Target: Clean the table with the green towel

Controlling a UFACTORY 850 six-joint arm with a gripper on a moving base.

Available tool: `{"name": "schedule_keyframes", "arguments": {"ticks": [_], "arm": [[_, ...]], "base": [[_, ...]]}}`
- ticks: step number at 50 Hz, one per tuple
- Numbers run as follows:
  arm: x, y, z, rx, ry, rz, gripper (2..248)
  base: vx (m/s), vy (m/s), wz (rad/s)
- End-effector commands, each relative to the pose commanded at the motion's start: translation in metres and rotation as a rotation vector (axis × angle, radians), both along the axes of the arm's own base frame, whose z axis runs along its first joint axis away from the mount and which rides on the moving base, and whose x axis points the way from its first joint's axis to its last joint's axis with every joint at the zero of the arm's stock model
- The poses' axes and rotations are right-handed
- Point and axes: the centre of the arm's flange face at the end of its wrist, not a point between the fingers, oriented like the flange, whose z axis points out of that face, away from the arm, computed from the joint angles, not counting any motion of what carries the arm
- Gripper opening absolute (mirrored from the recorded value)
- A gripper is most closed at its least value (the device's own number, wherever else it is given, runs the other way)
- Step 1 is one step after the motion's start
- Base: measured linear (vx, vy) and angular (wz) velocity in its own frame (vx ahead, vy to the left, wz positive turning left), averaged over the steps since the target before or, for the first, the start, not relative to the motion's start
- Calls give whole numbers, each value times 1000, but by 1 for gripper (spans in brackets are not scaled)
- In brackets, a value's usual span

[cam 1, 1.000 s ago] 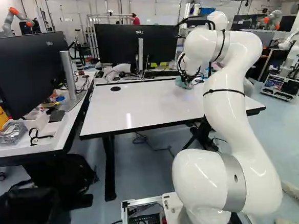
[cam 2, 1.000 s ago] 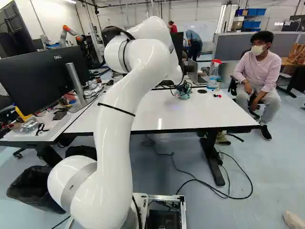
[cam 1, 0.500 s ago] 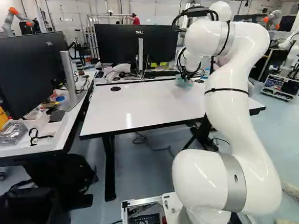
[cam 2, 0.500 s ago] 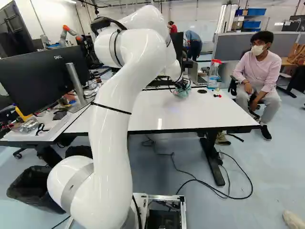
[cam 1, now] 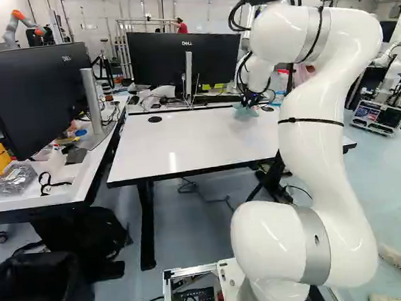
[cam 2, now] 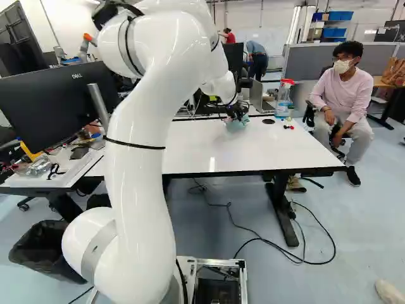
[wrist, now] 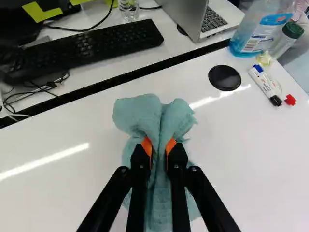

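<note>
At the table's far side in the right base view, my gripper (cam 2: 236,113) points down at the green towel (cam 2: 236,124). The wrist view has the gripper (wrist: 159,147) with both orange-padded fingers pinching the bunched, pale green towel (wrist: 153,116) between them. Folds of cloth spread ahead of and under the fingers, over the white tabletop (wrist: 63,183). How firmly the towel presses on the surface cannot be told.
A spray bottle (wrist: 256,29), a marker (wrist: 264,84), a red cap (wrist: 290,100) and a small clear bottle (wrist: 285,41) stand or lie near the table's far corner. Beyond the seam are a keyboard (wrist: 91,48) and a laptop (wrist: 203,17). Monitors (cam 1: 180,59) rise behind.
The arm's upper links have swung outward and risen in the base views. The gripper, with the towel held, has shifted slightly leftward in the right base view. The base has not moved.
</note>
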Motion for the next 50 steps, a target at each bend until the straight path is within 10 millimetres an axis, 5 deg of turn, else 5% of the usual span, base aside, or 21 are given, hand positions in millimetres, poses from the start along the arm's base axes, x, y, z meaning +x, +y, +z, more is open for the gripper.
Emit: {"name": "schedule_keyframes", "arguments": {"ticks": [32, 50], "arm": [[-63, 35, 40, 32, 95, 21, 51], [-72, 40, 40, 33, 100, 25, 51]], "base": [[0, 0, 0], [0, 0, 0]]}}
